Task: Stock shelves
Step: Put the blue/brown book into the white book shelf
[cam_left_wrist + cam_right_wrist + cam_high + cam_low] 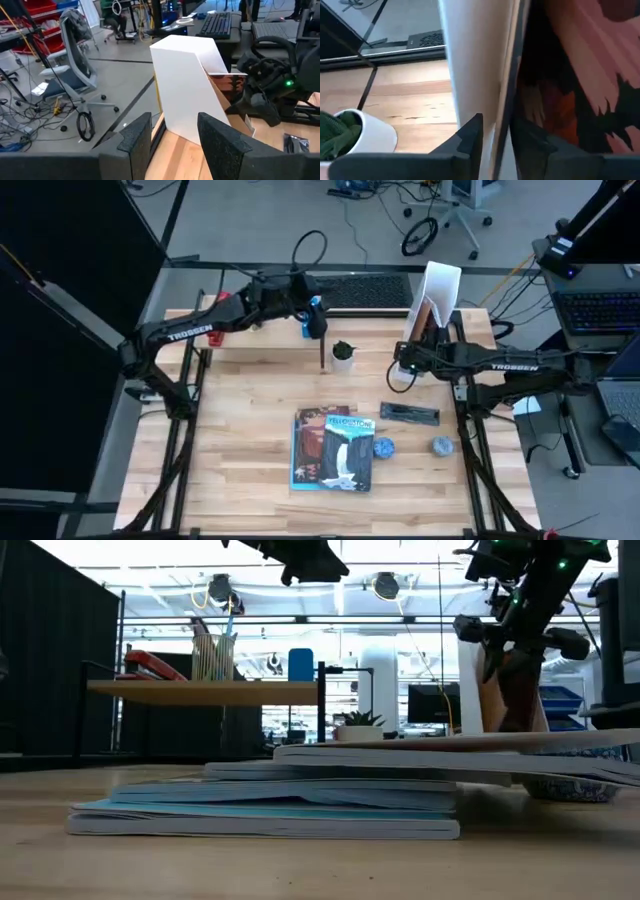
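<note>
Right pincer [425, 340] sits at the white file holder [440, 285] on the bench [250, 440], fingers nearly closed on a thin brown-covered book [227, 82] inside it. Left pincer [318, 330] hovers over the plank shelf [200, 692], parted and empty. One stack of books [335, 445] lies mid-bench. Only the low view shows the shelf's mesh pen cup [213, 655]; only the high view shows two round balls [384, 447].
</note>
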Controlling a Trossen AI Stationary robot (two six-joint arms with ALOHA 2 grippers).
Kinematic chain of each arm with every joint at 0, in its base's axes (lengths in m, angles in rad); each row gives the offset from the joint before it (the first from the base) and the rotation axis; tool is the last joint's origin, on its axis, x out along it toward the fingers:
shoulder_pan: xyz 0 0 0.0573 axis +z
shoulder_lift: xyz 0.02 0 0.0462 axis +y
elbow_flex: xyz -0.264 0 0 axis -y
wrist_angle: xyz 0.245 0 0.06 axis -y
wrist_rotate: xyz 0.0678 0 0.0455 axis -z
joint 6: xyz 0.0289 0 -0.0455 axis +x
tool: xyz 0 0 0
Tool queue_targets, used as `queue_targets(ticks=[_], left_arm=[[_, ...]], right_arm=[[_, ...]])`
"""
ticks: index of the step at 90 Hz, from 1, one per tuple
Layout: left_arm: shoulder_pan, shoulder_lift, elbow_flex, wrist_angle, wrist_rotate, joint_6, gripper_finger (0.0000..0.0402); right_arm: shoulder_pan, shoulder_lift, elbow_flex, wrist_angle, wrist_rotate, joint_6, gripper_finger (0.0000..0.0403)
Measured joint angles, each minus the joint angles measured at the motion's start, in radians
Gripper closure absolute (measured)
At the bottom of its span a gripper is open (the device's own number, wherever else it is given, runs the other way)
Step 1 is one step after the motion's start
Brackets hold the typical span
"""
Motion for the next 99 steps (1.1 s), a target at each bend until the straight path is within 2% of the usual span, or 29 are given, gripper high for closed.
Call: queue_targets(ticks=[24,47,70,99], left_arm=[[0.0,0.0,0.0,0.0,0.0,0.0,0.0254],[0.0,0.0,0.0,0.0,0.0,0.0,0.0254],[0.0,0.0,0.0,0.0,0.0,0.0,0.0254],[0.0,0.0,0.0,0.0,0.0,0.012,0.0254]], right_arm=[[0.0,0.0,0.0,-0.001,0.033,-0.007,0.0395],[0.016,0.014,0.0,0.0,0.049,-0.013,0.0396],[0.135,0.076,-0.044,0.004,0.176,0.122,0.0398],[0.214,0.206,-0.045,0.012,0.237,0.161,0.0397]])
